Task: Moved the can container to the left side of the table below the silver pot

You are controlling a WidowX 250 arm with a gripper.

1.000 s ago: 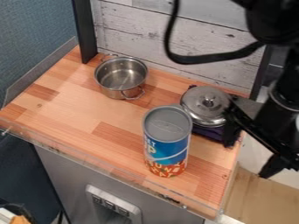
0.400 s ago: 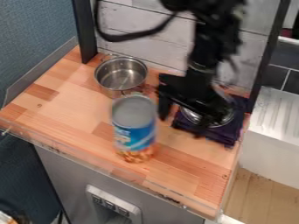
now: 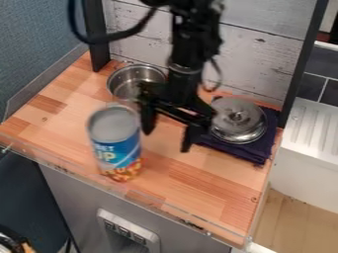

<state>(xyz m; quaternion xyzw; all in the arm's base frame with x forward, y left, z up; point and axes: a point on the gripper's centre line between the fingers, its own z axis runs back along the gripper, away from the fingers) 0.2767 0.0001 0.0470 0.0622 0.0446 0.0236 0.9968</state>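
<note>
For the tall cylindrical can with grey round top, blue upper label and orange-red lower label (image 3: 117, 148): stood upright, closed at the top, on the left part of the light-brown wooden table (image 3: 72, 128), near the front edge. Bore pale lettering on the blue section. For the round silver metal pot (image 3: 122, 81): stood upright and open-topped on the table, behind the can, near the back edge. Was partly hidden at the right and front.
</note>
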